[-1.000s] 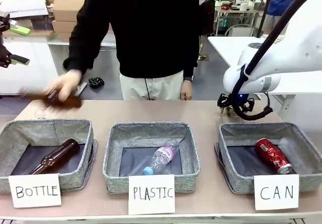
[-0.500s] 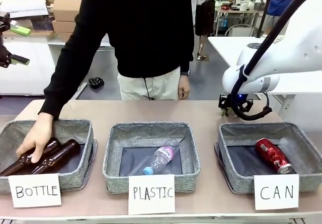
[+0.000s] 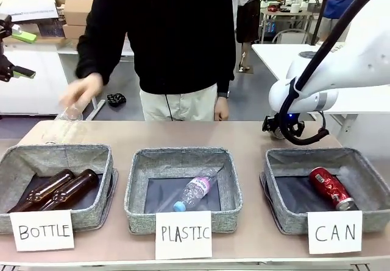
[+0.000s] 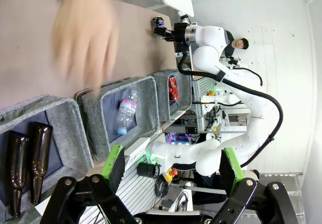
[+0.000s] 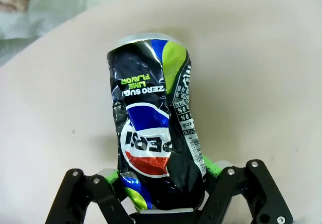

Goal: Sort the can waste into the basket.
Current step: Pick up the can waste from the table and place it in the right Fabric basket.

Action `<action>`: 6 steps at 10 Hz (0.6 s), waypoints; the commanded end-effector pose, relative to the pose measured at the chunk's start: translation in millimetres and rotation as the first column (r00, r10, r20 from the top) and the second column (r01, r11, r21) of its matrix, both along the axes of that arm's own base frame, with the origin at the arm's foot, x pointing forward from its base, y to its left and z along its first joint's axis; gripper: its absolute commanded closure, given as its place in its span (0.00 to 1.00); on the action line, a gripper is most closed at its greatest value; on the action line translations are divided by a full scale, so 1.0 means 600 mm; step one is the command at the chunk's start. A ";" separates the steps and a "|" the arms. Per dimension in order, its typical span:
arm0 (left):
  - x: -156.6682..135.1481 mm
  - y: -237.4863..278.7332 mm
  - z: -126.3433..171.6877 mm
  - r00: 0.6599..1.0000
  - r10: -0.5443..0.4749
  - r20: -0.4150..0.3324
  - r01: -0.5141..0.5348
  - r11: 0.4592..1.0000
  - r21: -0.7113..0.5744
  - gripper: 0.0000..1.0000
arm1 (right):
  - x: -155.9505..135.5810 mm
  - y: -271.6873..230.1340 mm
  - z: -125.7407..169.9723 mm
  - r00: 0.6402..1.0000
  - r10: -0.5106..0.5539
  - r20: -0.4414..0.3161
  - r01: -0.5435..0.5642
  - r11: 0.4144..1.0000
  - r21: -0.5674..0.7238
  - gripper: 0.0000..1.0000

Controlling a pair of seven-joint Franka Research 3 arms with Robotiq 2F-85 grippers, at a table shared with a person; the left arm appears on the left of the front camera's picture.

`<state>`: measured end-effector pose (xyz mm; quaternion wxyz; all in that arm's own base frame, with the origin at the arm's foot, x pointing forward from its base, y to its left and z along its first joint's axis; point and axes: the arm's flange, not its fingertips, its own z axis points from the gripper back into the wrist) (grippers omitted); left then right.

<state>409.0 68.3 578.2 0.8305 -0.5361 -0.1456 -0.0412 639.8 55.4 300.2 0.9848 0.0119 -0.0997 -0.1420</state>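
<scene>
We find the right gripper [image 5: 161,191] closed on the dark blue Pepsi can [image 5: 153,123], its green pads pressed to the can's lower end; the body is dented and crumpled, and it stands out ahead of the fingers over bare table [image 5: 261,73]. In the front view that gripper [image 3: 277,126] sits low at the table, just behind the far wall of the CAN basket [image 3: 286,161]. The red can [image 3: 329,187] already lies inside the basket, toward the right side.

The left gripper [image 4: 171,166] hangs with its jaws wide and nothing between them, well apart from the work. A person's hand [image 3: 81,93] with a clear item moves above the far left of the table, nowhere near the held can.

We judge the step in hand to be carrying the blue can to the basket. To do it well:

- Lift straight up first, so the can's free end clears the table and the basket's far rim.
- Keep the grip firm; a crushed wall gives uneven purchase and may slip or twist.
- Travel toward the robot, stopping over the open lining to the left of the red can.
- Lower before releasing.
</scene>
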 end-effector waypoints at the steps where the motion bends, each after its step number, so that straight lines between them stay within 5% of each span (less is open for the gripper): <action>1: -0.005 -0.001 0.004 1.000 -0.002 -0.006 0.002 1.000 0.004 0.02 | 0.003 0.001 0.003 1.000 -0.006 0.008 0.006 1.000 -0.025 1.00; 4: -0.005 -0.001 0.004 1.000 -0.002 -0.006 0.002 1.000 0.004 0.02 | -0.011 -0.005 0.021 1.000 -0.009 0.023 0.010 1.000 -0.015 1.00; 5: -0.005 -0.001 0.004 1.000 -0.002 -0.006 0.002 1.000 0.004 0.02 | -0.048 -0.011 0.077 0.999 0.008 0.050 -0.008 1.000 0.003 1.00; 6: -0.005 -0.001 0.004 1.000 -0.002 -0.006 0.002 1.000 0.004 0.02 | -0.101 -0.020 0.148 0.999 0.037 -0.025 -0.037 0.999 -0.015 1.00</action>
